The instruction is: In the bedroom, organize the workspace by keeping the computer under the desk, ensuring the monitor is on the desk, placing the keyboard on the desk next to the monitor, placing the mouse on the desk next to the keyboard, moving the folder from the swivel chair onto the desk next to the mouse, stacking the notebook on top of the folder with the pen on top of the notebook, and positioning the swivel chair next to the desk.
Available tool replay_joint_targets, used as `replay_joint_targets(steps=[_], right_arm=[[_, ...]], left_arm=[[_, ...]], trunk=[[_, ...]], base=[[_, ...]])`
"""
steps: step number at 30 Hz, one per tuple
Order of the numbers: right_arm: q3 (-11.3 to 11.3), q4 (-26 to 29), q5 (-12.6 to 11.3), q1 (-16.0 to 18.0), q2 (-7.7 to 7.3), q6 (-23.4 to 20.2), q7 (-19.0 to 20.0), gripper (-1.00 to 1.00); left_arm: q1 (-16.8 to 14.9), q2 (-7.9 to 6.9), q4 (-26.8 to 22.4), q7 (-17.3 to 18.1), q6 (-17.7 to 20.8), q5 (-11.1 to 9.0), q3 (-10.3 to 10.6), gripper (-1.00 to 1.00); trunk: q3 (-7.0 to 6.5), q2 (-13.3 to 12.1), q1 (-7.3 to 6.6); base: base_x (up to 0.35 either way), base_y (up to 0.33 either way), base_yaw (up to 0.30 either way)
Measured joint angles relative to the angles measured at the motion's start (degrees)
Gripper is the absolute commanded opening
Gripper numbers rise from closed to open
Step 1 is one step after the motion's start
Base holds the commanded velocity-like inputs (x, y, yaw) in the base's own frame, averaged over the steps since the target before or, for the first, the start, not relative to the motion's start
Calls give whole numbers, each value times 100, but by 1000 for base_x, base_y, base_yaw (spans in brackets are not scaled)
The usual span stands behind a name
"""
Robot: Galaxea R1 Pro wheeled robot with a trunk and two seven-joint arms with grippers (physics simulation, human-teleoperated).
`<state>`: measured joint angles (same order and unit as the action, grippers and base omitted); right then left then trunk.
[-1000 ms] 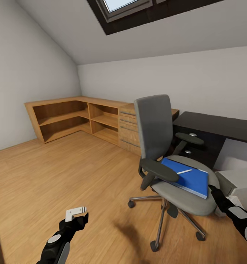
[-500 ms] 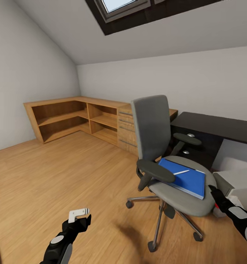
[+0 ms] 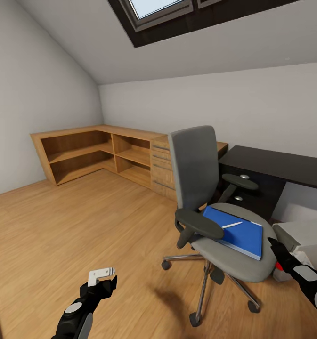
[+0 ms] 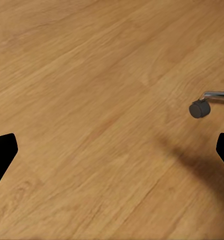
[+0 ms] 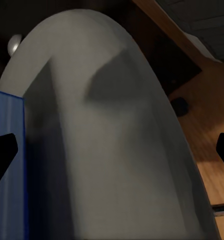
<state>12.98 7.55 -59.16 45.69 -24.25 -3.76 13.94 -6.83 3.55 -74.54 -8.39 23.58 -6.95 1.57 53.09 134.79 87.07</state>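
1 flat blue folder (image 3: 235,230), upholstered swivel chair (image 3: 210,188)

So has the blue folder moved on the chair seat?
No, the folder still lies on the swivel chair seat, beside the same armrest.

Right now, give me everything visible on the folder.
The folder is a flat, bright blue rectangle with pale page edges along its near side, lying closed and level on the grey seat of the swivel chair, its corner tucked under the black armrest. A thin white pen rests on its cover. The right gripper sits just beside its edge, not touching it. The right wrist view shows its blue edge against the seat.
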Motion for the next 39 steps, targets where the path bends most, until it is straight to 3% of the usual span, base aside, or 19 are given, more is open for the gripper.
replay_joint_targets(steps=[7,39], right_arm=[[38,-3,10,-1,4,-5,-8,100],[37,8,35,-2,10,-4,23,100]], left_arm=[[2,-2,-3,3,1,-1,-2,100],[3,-3,-7,3,-1,-1,-3,100]], trunk=[[0,0,0],[1,1,0]], base=[[0,0,59],[0,0,266]])
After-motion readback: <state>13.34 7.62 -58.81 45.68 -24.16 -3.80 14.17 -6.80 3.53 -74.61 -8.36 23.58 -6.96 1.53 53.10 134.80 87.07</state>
